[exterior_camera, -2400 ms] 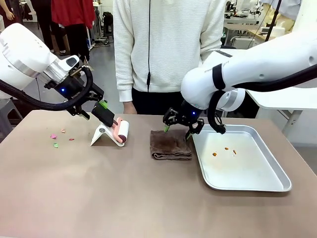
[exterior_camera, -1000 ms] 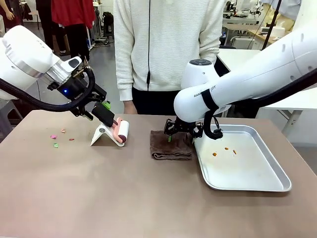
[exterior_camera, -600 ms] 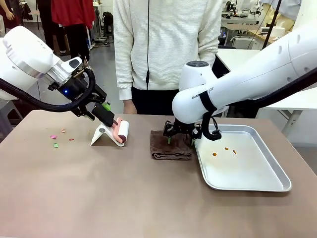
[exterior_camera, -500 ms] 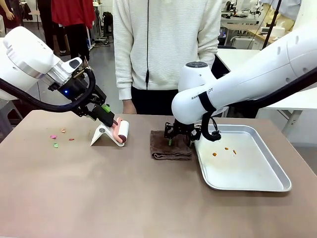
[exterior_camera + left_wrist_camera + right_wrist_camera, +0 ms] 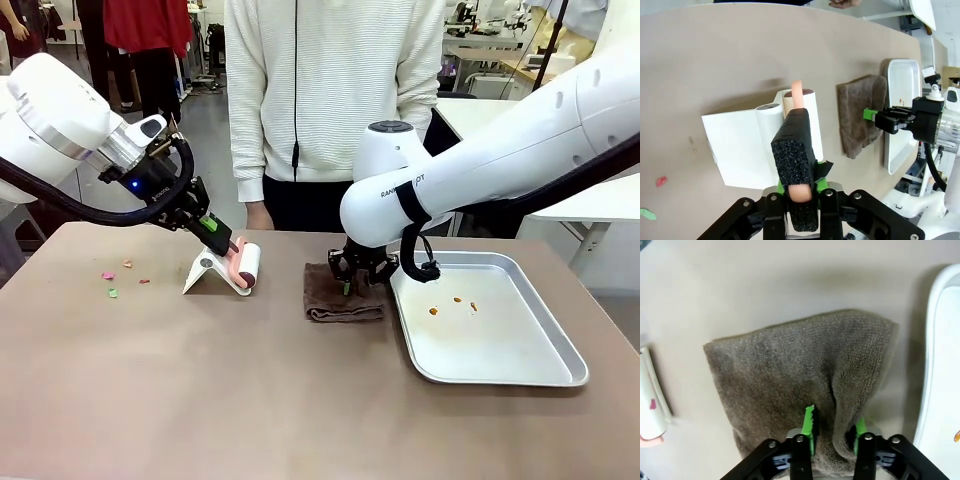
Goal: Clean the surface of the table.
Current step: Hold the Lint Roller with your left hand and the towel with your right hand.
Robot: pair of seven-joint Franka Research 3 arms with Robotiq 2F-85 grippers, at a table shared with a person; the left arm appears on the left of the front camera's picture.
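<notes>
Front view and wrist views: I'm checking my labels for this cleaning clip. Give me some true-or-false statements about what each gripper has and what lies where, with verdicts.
1. The left gripper is shut on the lint roller's handle. True.
2. The right gripper pinches a fold of the cloth. True.
3. The cloth lies in the tray. False: it lies on the table, beside the tray.
4. The tray is bare. False: a few orange crumbs lie in it.
5. Coloured scraps lie on the table. True.

Table, brownish-taupe top: coloured scraps far left; white stand with lint roller left of centre; brown cloth centre, just beside metal tray, right.
</notes>
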